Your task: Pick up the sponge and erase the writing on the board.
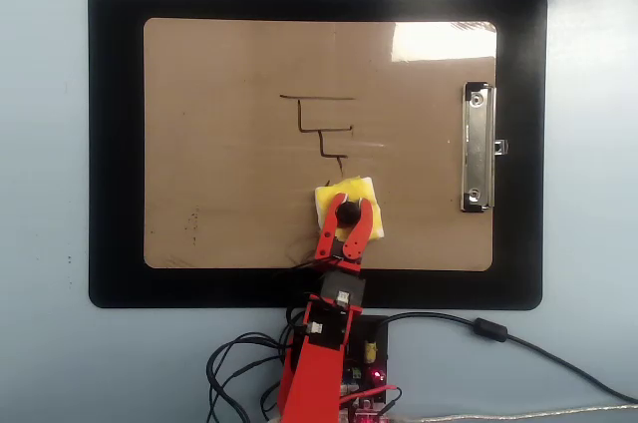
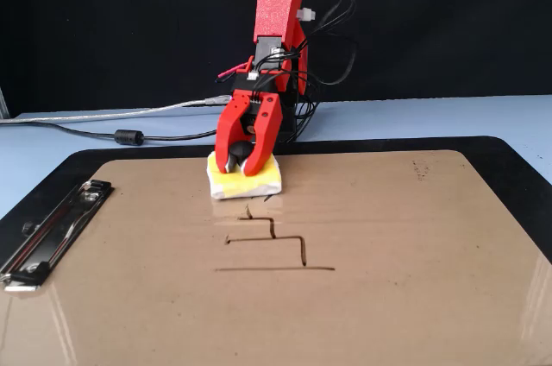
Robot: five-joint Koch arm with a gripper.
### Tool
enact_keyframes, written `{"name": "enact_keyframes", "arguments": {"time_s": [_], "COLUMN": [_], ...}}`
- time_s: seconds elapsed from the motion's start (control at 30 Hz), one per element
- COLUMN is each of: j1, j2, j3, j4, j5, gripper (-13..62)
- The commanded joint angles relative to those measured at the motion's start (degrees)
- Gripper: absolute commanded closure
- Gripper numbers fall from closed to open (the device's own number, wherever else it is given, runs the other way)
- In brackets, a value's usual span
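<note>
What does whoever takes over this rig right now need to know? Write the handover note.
Gripper: jaws shut on the black knob of the sponge, which sits flat on the board near the edge closest to the arm.
Writing: the stepped bracket drawing is nearly all there; the sponge sits at its lower tail, seen in the fixed view just in front of the sponge.
Done: sponge gripped and placed on the board.
Left: wipe across the whole drawing away from the arm base. The metal clip is at the right in the overhead view, clear of the lines.
</note>
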Motion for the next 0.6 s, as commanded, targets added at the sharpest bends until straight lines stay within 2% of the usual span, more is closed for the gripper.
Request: {"name": "enact_keyframes", "arguments": {"time_s": [0.0,0.1,0.2,0.37,0.43,0.5,0.57], "j1": [-2.90,-5.98,-7.73,-7.65,-7.91,-8.44,-8.44], "j2": [-6.50,-16.70,-16.96,2.72,5.89,2.64,-6.68], "j3": [-6.86,-14.85,-15.56,1.41,3.69,-0.44,-7.91], "j4": [-1.14,-2.20,-2.29,-1.41,0.09,0.97,0.70], "j5": [-3.60,-8.09,-8.53,-8.26,-8.26,-8.35,-8.44], "gripper": [57.4,57.4,57.3,57.4,57.4,57.4,57.3]}}
